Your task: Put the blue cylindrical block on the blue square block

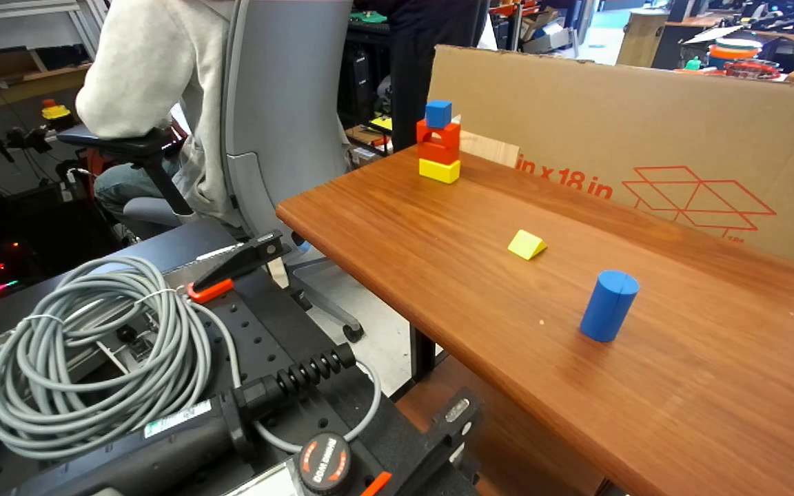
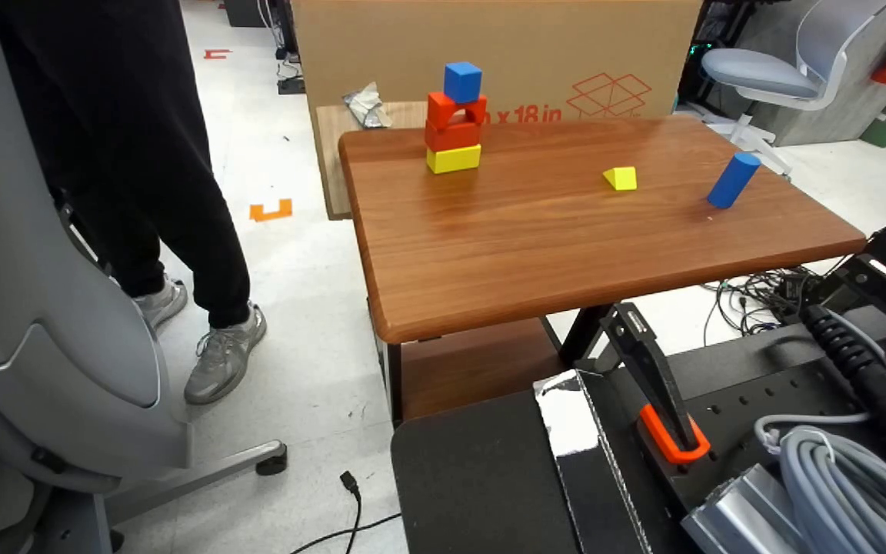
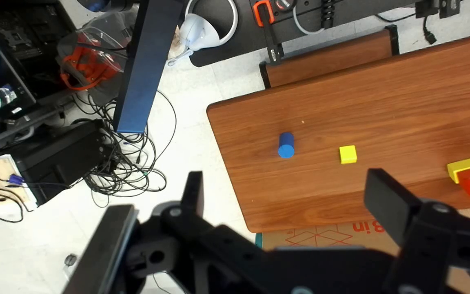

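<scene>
jaws spread wide, empty, blue cylinder point(image 3: 286, 144) upright on table point(image 3: 316, 188)

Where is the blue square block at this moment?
In both exterior views, the blue square block is the top piece of the stack on the left part of the table, directly on the red arched block.
</scene>
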{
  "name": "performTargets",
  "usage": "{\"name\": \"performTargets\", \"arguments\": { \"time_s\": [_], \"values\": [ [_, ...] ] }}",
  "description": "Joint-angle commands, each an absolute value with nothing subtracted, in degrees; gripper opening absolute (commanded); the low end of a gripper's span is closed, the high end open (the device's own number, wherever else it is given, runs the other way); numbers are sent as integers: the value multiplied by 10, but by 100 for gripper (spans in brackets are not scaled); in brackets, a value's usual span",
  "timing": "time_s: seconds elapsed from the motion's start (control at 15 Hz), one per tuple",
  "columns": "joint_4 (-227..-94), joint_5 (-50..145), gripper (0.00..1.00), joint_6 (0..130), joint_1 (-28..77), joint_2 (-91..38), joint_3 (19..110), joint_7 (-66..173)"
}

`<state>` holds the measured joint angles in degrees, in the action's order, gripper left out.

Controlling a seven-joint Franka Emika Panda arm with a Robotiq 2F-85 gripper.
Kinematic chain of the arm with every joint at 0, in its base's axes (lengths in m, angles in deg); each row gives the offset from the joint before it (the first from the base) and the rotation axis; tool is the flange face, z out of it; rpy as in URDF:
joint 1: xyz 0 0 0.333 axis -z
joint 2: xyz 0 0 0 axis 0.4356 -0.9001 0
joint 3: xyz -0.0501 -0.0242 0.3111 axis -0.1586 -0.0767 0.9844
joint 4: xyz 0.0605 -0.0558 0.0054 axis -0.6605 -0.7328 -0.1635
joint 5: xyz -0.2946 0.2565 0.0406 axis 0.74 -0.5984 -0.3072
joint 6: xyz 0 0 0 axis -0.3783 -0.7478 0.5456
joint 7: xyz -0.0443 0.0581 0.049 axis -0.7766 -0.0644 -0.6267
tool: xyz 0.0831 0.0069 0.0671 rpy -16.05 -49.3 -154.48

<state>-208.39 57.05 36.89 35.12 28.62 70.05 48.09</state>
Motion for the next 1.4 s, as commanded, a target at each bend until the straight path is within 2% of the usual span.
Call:
{"name": "performTargets", "arguments": {
  "time_s": [0.0, 0.87, 1.33],
  "values": [
    [-2082, 575, 100, 366, 343, 286, 694, 477],
    [-2082, 575, 100, 366, 343, 286, 694, 477],
    [-2046, 607, 100, 415, 351, 209, 649, 550]
  ]
}}
